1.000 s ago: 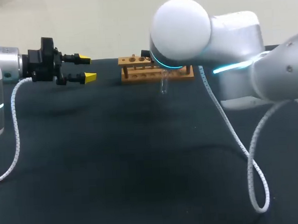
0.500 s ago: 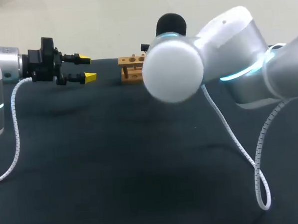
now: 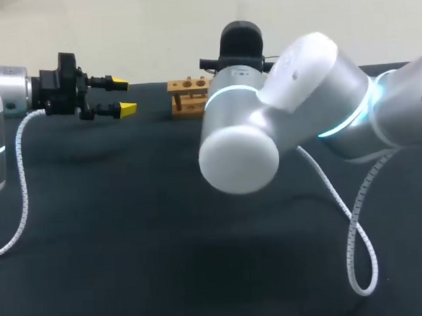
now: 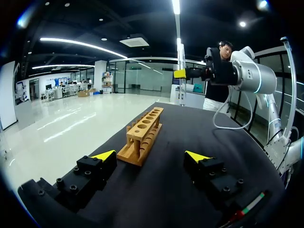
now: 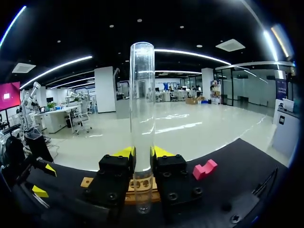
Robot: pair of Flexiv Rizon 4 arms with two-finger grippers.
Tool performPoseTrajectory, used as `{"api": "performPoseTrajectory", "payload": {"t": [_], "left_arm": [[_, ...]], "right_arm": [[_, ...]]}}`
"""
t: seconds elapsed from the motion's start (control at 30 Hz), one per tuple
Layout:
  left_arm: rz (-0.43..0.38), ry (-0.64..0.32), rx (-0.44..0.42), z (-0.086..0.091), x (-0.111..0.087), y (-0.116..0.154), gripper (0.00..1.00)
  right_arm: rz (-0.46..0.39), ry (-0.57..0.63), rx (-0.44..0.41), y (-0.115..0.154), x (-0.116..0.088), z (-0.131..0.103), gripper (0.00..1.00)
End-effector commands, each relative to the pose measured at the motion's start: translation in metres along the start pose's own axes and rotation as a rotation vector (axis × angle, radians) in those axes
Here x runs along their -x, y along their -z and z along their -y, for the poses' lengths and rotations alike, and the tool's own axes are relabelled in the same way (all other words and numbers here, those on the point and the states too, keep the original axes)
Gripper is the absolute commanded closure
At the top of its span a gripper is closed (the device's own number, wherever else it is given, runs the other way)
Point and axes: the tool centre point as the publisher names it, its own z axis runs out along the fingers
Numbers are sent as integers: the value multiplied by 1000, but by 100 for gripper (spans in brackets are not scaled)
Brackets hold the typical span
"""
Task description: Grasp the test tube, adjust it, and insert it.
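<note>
Right pincer point(image 5: 142, 156) pinches test tube point(image 5: 142, 109) near one end; left pincer point(image 4: 150, 156) spread. Risk: tube pivots in grip, strikes wooden rack point(image 4: 142, 137) rim, misses hole.

The tall clear test tube point(image 5: 142, 109) looked like smooth, glossy glass. The light-brown holed rack point(image 4: 142, 137) at twelve o'clock was bare matt wood. The black surface point(image 3: 115, 219) looked like matt cloth.
</note>
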Motion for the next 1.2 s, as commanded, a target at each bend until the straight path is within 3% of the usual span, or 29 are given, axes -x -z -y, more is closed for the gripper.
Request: {"api": "performPoseTrajectory", "payload": {"t": [0.03, 0.9, 1.2], "left_arm": [[5, -3, 4, 2, -2, 1, 0], [5, -3, 4, 2, -2, 1, 0], [5, -3, 4, 2, -2, 1, 0]], "right_arm": [[76, 6, 21, -10, 0, 2, 100], [120, 37, 133, -79, -7, 8, 100], [129, 25, 135, -85, -9, 6, 100]]}}
